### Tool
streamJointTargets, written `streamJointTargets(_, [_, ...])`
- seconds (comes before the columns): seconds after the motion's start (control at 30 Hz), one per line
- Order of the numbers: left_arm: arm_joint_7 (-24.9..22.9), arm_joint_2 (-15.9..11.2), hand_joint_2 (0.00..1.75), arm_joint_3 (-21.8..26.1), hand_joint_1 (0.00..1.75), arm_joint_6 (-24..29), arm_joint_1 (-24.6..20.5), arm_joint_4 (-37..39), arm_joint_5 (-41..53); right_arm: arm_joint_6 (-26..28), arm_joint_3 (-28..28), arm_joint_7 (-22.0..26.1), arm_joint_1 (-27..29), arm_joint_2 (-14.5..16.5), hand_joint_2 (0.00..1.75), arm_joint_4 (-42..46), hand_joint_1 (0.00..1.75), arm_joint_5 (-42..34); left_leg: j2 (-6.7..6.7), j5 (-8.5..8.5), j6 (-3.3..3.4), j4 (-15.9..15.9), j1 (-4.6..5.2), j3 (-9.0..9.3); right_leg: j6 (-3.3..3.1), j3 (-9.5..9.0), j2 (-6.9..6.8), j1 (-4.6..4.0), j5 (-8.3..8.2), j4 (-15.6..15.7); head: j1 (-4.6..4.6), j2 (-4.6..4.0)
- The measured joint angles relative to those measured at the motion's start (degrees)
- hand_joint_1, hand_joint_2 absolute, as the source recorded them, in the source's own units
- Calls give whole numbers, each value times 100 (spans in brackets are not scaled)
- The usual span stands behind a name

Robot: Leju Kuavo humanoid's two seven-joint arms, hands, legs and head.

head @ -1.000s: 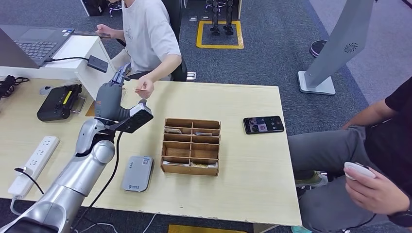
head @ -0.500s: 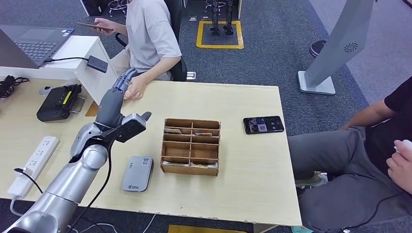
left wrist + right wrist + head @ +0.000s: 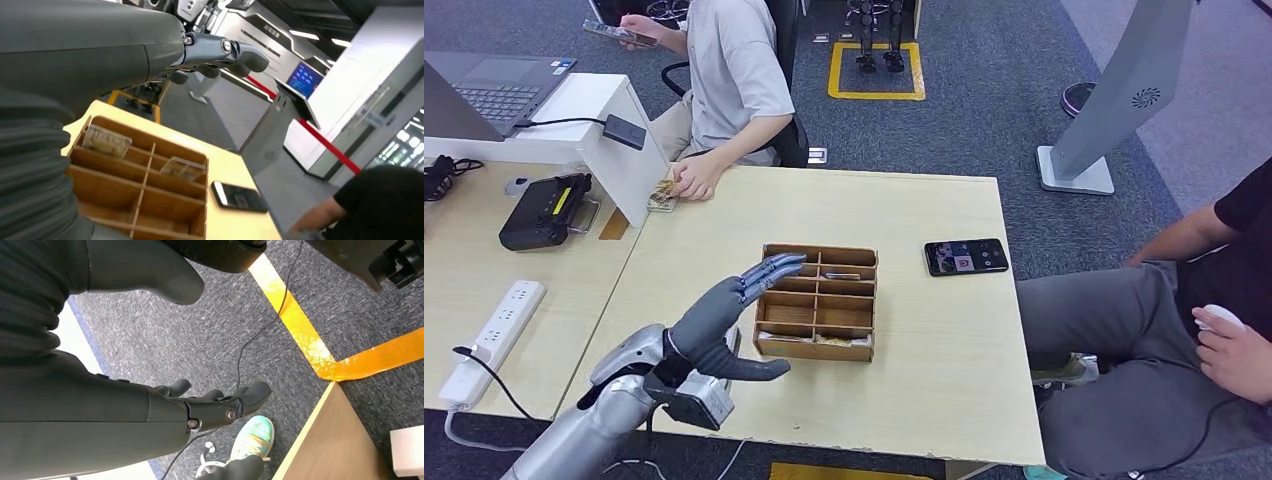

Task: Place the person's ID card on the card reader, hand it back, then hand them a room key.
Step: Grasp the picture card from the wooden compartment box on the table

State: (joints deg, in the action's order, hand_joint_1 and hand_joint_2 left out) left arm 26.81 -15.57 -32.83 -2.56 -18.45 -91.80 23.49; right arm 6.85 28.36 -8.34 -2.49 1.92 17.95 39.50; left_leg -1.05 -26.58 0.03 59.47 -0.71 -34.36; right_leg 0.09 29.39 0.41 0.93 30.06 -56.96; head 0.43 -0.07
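My left hand hovers low over the table at the left edge of the wooden compartment box, fingers stretched out and apart, holding nothing. In the left wrist view the left hand reaches over the box, where key cards lie in the far cells. The card reader is hidden under my left wrist. At the table's far left corner a seated person's hand rests beside a card. My right hand hangs over the carpet, fingers apart and empty.
A black phone lies right of the box. On the left desk are a power strip, a black device and a laptop. A second person sits at the right edge holding a white object.
My left arm has drawn back from the seated person's hand to the front of the table beside the box. The card now lies by that person's hand.
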Motion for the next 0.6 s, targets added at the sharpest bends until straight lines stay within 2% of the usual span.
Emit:
streamJointTargets(0.2, [-177, -194, 175, -416, 0, 564, 347, -96, 890, -64, 80, -10, -41, -8, 175, -17, 0, -56, -1, 1, 0, -2, -1, 0, 0, 1, -2, -1, 0, -1, 1, -1])
streamJointTargets(0.37, [-664, -225, 175, -708, 0, 1270, 460, -14, 2000, -52, 131, -56, -52, -8, 175, -25, 0, -140, -1, 1, 0, -1, -1, 0, 0, -1, -2, 0, 0, -1, 1, -1])
streamJointTargets(0.47, [-1165, -203, 175, -893, 0, 1622, 484, 101, 2773, -49, 145, -62, -54, -8, 175, -27, 0, -182, -2, 1, 0, -1, 0, 0, 0, 0, -2, 0, 0, 0, 1, -1])
streamJointTargets(0.6, [-1486, -162, 175, -1077, 0, 1792, 474, 285, 3248, -49, 156, -74, -56, -8, 175, -27, 0, -196, -1, 1, 0, 0, 0, 0, 0, 1, -2, 0, 0, 0, 1, -1])
